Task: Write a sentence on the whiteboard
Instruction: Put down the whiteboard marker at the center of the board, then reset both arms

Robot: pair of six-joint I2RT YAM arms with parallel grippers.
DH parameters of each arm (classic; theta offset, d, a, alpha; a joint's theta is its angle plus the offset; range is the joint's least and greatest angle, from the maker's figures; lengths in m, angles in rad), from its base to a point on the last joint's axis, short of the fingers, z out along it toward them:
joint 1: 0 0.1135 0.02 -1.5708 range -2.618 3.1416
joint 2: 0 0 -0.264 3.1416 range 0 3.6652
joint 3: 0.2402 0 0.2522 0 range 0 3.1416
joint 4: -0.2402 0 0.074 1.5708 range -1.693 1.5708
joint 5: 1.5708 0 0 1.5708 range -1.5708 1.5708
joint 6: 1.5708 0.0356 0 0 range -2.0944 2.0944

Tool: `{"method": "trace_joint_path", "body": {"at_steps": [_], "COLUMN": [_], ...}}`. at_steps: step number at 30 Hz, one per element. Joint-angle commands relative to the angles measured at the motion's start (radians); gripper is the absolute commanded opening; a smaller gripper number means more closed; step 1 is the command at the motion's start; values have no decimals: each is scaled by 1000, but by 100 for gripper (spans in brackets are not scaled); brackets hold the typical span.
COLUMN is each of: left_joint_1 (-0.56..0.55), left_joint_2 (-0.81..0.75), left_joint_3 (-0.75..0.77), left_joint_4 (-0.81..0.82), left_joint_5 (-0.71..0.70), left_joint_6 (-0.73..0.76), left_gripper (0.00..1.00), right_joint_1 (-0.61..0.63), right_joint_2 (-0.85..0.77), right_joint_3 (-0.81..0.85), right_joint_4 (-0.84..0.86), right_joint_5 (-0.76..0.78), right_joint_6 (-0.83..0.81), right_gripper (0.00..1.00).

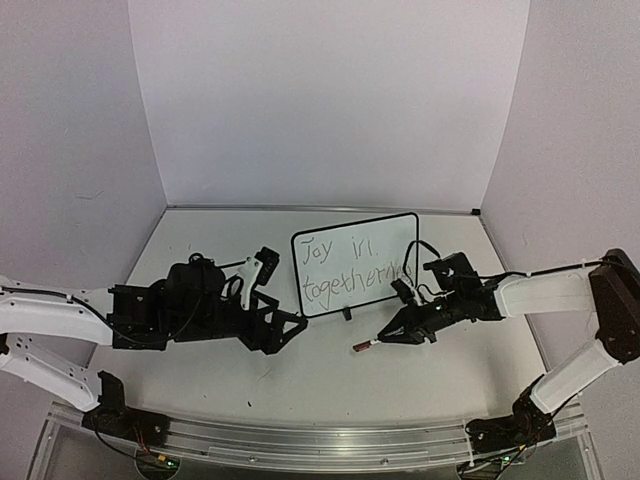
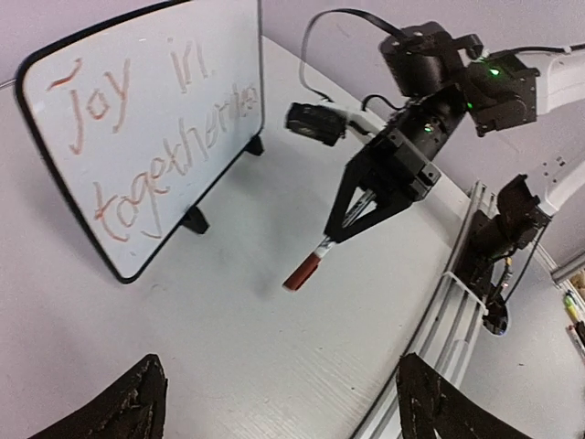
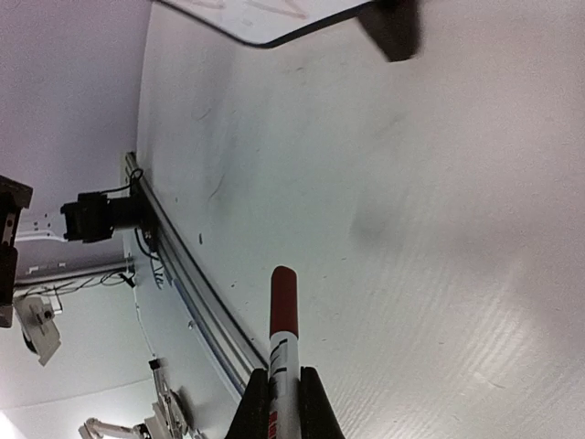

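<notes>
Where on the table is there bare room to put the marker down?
Bare table lies in front of the whiteboard, between the left hand and the right hand holding the marker, and behind the board. Both side edges are crowded by arms.

White matte table (image 1: pixel 330 370), filling the lower half of the overhead view and carrying everything on it. Faint dark scuff marks dot its surface toward the lower centre. Silver aluminium rail (image 1: pixel 320 440) along the bottom edge of the frame. Plain white backdrop panels (image 1: pixel 330 100) close off the top, left and right sides. In the left-wrist view, shelving clutter at the far right edge is too small to identify.
</notes>
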Motion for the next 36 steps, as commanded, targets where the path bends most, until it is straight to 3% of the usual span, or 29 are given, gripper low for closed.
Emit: {"method": "trace_joint_path", "body": {"at_steps": [1,6,10,16,23,26,30,36], "left_joint_1": [87,258,376,568,765,836,909,916], "left_joint_2": [-87,-112,-96,-42,21,49,40,-90], "left_joint_3": [-38,-16,3,15,17,26,47,3], "left_joint_4": [-199,-325,-365,-382,-336,-315,-295,-210], "left_joint_5": [-108,-47,4,115,214,216,177,-67], "left_joint_6": [-70,-95,-81,-30,25,48,78,136], "left_gripper": [88,89,89,89,90,91,91,92], "right_joint_1": [-104,-252,-317,-422,-499,-515,-527,-528], "right_joint_2": [-54,-60,-74,-105,-104,-112,-160,-341], "right_joint_3": [-28,-53,-48,-15,43,65,89,51], "right_joint_4": [-71,-132,-171,-241,-318,-336,-346,-297], "right_joint_5": [145,265,354,460,573,639,703,821], "right_joint_6": [-8,-16,-35,-88,-152,-167,-176,-210], "right_gripper": [1,2,14,46,71,92,98,98]}}
